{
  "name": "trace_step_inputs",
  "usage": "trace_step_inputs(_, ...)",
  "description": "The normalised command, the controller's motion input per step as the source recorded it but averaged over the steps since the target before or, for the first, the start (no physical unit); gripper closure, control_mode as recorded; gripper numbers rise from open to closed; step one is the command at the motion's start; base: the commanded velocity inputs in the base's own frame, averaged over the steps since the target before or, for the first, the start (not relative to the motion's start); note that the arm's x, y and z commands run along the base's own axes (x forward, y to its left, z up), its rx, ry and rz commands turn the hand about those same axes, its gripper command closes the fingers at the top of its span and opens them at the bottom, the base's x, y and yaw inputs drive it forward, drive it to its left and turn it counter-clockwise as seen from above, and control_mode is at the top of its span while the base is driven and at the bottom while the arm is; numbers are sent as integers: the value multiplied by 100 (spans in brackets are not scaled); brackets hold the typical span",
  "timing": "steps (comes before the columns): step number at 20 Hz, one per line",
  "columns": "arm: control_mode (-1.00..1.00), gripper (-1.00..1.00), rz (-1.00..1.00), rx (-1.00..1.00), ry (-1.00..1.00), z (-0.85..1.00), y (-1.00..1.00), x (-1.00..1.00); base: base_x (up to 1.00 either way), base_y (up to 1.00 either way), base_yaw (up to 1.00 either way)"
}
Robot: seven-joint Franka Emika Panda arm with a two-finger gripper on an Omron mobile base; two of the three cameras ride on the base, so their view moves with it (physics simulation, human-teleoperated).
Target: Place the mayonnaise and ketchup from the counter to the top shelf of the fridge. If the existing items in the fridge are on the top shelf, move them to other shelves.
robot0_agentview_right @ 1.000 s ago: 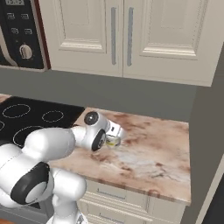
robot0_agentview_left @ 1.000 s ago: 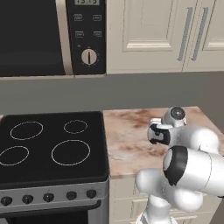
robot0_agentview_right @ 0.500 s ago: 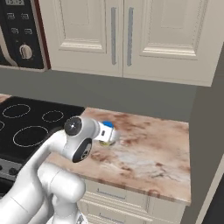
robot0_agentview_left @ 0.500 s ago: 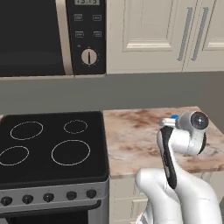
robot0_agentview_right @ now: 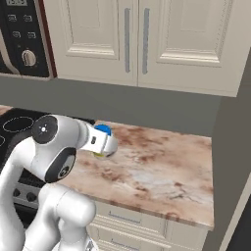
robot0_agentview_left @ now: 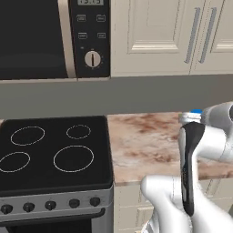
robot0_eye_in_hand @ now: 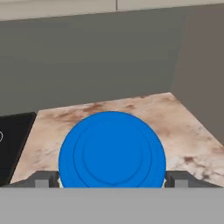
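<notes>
One blue-capped bottle [robot0_eye_in_hand: 112, 151] is sitting clenched in my pincer [robot0_eye_in_hand: 112, 179], cap pointing up, as I am carrying it above the worktop [robot0_agentview_right: 162, 166] near its stove-side edge.

The white arm bends over the left part of the marbled worktop [robot0_agentview_right: 162, 171], its hand level near the back edge. A blue cap [robot0_agentview_right: 103, 130] juts from the hand's end, a sliver of yellow beneath it. The stove [robot0_agentview_right: 12, 125] adjoins the worktop's left edge
</notes>
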Motion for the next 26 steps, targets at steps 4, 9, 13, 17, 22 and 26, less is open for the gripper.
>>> trace_step_inputs(4, -100, 100, 0, 0, -11, 100, 50, -98, 0, 0, 0)
trace_step_inputs(9, -100, 100, 1, -3, -18, 98, 48, -99, 0, 0, 0)
trace_step_inputs(13, -100, 100, 0, -3, -9, 88, 21, -80, 0, 0, 0)
trace_step_inputs(17, -100, 100, 5, -3, 9, 60, 0, -51, 0, 0, 0)
trace_step_inputs(22, -100, 100, 0, -5, 11, 4, 0, -5, 0, 0, 0)
trace_step_inputs(26, -100, 100, 0, 0, 0, 0, 0, -5, 0, 0, 0)
